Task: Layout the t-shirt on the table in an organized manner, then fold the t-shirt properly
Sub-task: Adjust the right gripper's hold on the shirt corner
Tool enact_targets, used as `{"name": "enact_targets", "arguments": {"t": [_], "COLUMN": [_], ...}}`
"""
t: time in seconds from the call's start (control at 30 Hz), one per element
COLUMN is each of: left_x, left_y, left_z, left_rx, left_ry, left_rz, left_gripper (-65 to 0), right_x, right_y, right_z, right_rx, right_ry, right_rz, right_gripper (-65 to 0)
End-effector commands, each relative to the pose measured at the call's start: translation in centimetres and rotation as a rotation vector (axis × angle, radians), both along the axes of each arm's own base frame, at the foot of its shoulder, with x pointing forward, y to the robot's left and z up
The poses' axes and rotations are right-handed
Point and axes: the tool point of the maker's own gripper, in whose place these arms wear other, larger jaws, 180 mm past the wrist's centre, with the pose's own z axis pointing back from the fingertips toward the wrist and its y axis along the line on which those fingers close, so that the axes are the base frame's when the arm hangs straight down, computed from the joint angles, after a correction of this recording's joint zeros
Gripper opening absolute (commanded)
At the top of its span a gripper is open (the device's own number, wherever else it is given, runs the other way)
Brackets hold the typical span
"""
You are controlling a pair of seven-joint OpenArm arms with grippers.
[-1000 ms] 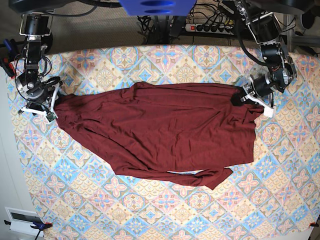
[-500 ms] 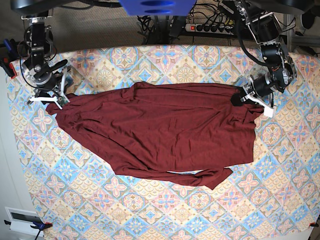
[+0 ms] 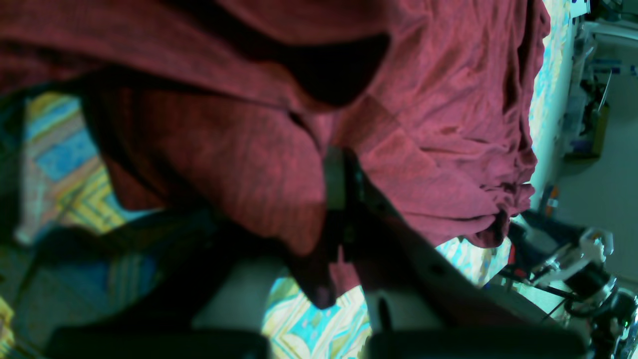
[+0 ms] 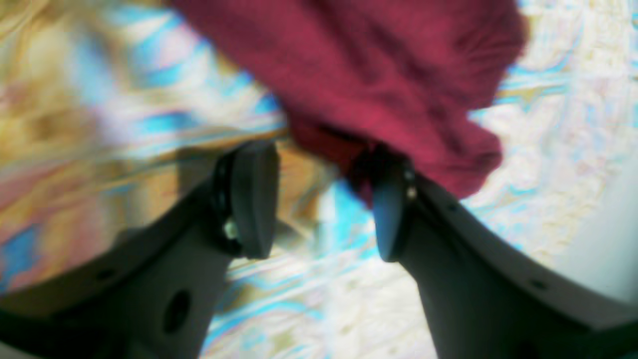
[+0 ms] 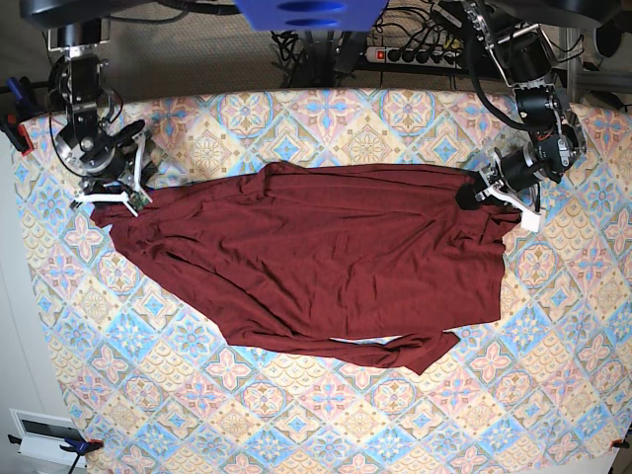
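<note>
Across the table [image 5: 296, 434] the shirt [image 5: 316, 257] lies spread sideways but rumpled, one sleeve curled under at its near edge; layout is partly done, folding not begun; left gripper [image 5: 472, 194] is pinched on the shirt's edge; right gripper [image 4: 319, 199] gapes wide, holding nothing (cloth just beside one pad).
</note>
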Motion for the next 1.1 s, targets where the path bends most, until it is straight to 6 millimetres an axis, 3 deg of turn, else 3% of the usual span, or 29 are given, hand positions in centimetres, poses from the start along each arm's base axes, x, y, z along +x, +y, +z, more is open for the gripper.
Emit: {"name": "enact_targets", "arguments": {"t": [0.0,0.17,0.43,0.7,0.8,0.93,1.07], "left_x": [0.4,0.4,0.4,0.4,0.4,0.4,0.5], "left_y": [0.9,0.9,0.9,0.9,0.9,1.1,1.2], "left_z": [0.5,0.5,0.5,0.5,0.5,0.5,0.6], "left_rx": [0.030,0.030,0.030,0.030,0.030,0.034,0.038], "left_ry": [-0.012,-0.012,-0.012,-0.012,-0.012,-0.012,-0.013], "left_rz": [0.006,0.006,0.006,0.006,0.006,0.006,0.005], "left_gripper": [-65.0,-65.0,-65.0,-65.0,-65.0,-65.0,-65.0], "right_x": [0.7,1.5,2.0,0.3,-0.1,-0.4,-0.5], "right_y": [-0.6,-0.5,0.2,0.0,-1.2,-2.3,-3.1], "right_z": [1.0,1.0,-1.8,-4.5,-4.5,-4.4,-4.2], "right_rx": [-0.010,-0.008,-0.078,-0.123,-0.153,-0.176,-0.193], "right_ry": [-0.029,-0.035,0.036,0.133,0.152,0.163,0.169], "right_rz": [0.001,0.005,0.102,0.140,0.141,0.137,0.136], "right_gripper": [-35.8,-35.7,-35.7,-36.0,-41.2,-54.3,-58.5]}}
